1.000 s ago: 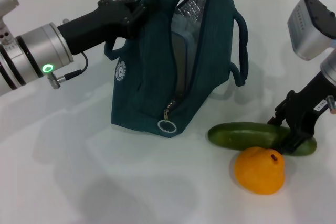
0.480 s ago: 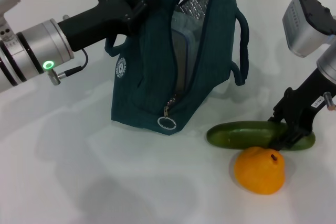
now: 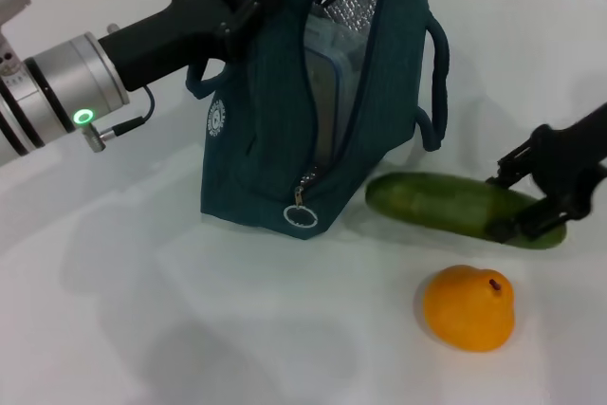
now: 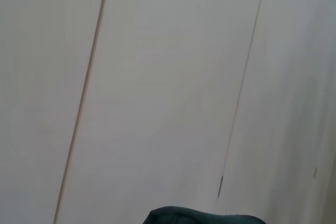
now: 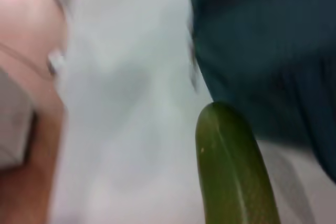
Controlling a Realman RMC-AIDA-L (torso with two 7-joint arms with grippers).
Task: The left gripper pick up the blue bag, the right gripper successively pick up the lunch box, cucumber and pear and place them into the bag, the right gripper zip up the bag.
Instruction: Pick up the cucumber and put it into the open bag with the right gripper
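Note:
The blue bag stands in the head view with its zip open and silver lining showing. My left gripper is shut on the bag's top edge and holds it up. Inside the opening sits the lunch box, clear with a blue rim. My right gripper is shut on the right end of the cucumber, whose free end points at the bag's base. The pear lies on the table in front of the cucumber. In the right wrist view the cucumber reaches toward the bag.
A white table carries everything. The bag's ring zip pull hangs at its front lower corner, and one loop handle sticks out on its right side. The left wrist view shows a pale wall and a sliver of the bag.
My right gripper has carried the cucumber away from the pear, up and toward the bag. The right arm now reaches in higher from the right edge. The left arm and bag barely moved.

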